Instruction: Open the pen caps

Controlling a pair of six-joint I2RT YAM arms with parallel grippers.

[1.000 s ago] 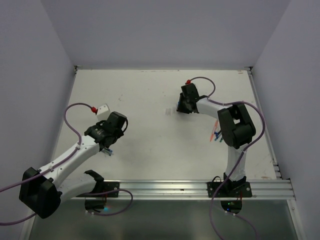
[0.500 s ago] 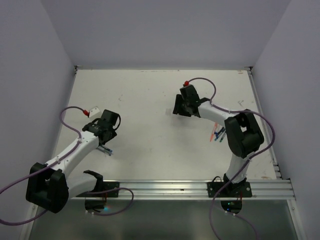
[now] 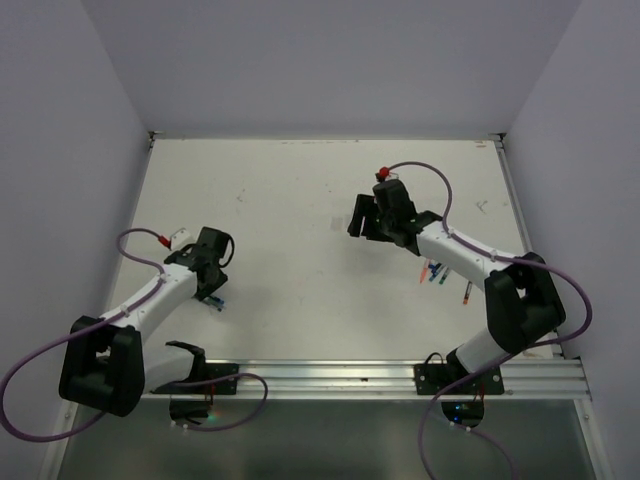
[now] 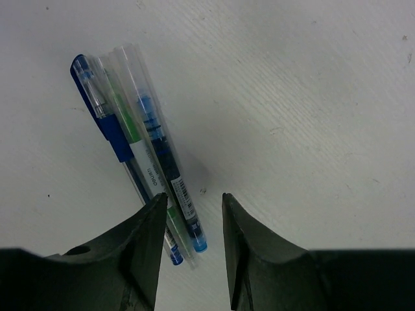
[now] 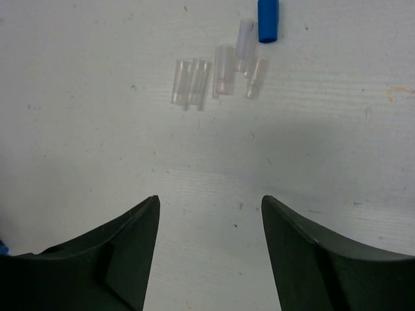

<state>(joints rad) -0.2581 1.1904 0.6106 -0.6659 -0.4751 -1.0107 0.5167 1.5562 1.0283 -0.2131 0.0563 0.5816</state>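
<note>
Several loose pen caps lie on the table in the right wrist view: clear caps (image 5: 192, 84) in a cluster and one blue cap (image 5: 268, 14) at the top edge. My right gripper (image 5: 209, 201) is open and empty, a short way back from them. Three pens (image 4: 146, 146) lie side by side under my left gripper (image 4: 192, 197); two have clear caps (image 4: 126, 65) on their far ends. The left gripper is open, with its fingers hovering over the pens' near ends. In the top view the left gripper (image 3: 208, 285) is at the near left and the right gripper (image 3: 358, 216) is at centre right.
More pens (image 3: 436, 270) lie on the table right of centre, under the right forearm, and one more pen (image 3: 467, 292) lies nearer the right edge. A metal rail (image 3: 360, 378) runs along the near edge. Walls enclose the white table (image 3: 280, 180).
My right gripper has opened and pulled back slightly from the caps, its elbow swinging right. My left arm has drawn back to the left over the three pens.
</note>
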